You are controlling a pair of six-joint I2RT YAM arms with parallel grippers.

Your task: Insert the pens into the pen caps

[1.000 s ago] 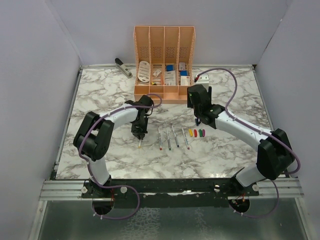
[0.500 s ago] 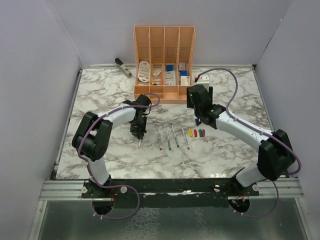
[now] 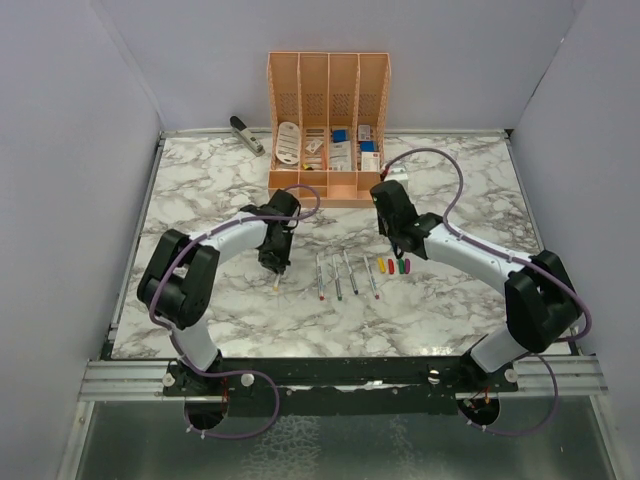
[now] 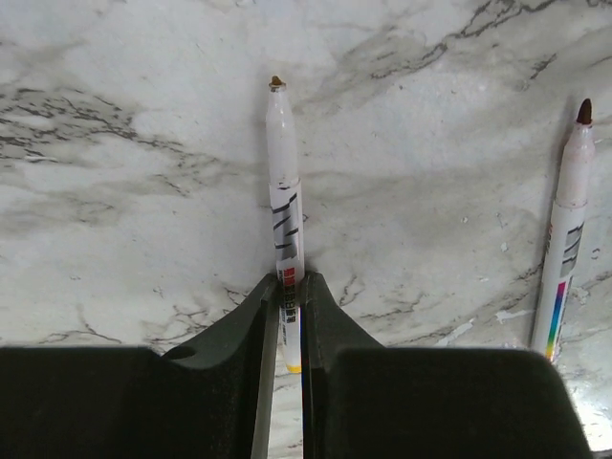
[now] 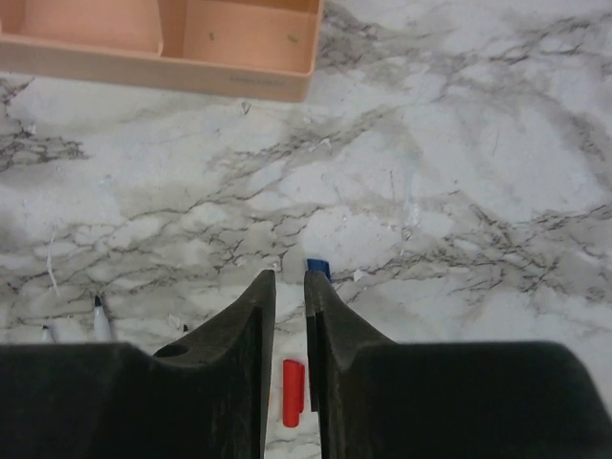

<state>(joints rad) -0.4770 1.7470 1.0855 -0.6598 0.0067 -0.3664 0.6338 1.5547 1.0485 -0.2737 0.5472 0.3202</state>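
Where left fingers point(image 4: 251, 325) pinch, 1 pen point(image 4: 284, 210) protrudes.

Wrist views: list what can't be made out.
Right wrist: blue cap mostly hidden behind a fingertip of the right gripper; gripped or not, unclear.
Left wrist: rear of the pen partly hidden by the left gripper; second pen has its lower end covered by that gripper.
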